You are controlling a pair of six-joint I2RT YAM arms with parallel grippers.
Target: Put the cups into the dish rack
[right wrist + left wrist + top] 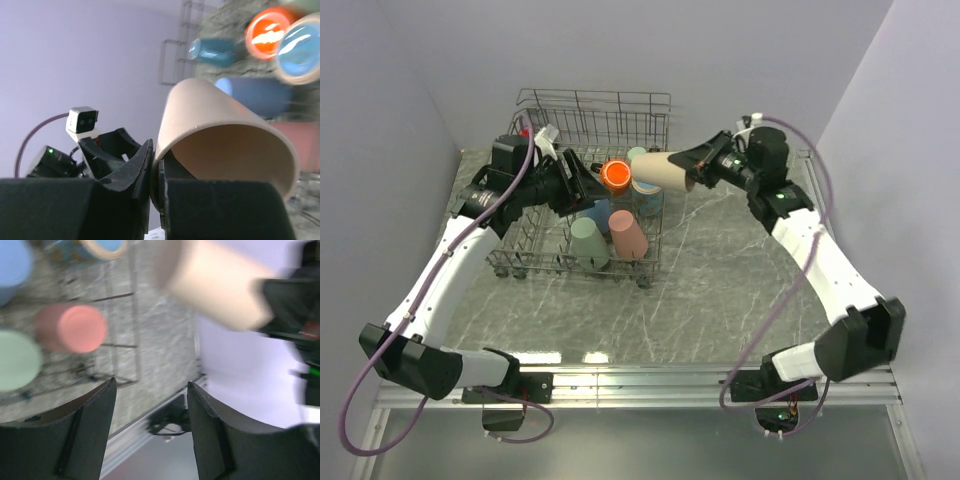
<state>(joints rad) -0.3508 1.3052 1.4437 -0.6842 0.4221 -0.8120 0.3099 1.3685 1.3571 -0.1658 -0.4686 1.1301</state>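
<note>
Left-wrist view was blurred. Over the rack [595,110], left fingers [95,432] stood wide, empty; right fingers [131,172] pinched the beige cup [225,125].

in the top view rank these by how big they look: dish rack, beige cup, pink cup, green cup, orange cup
1. dish rack
2. beige cup, though it is lifted nearer the camera, so unsure
3. pink cup and green cup, alike
4. orange cup, partly hidden
</note>
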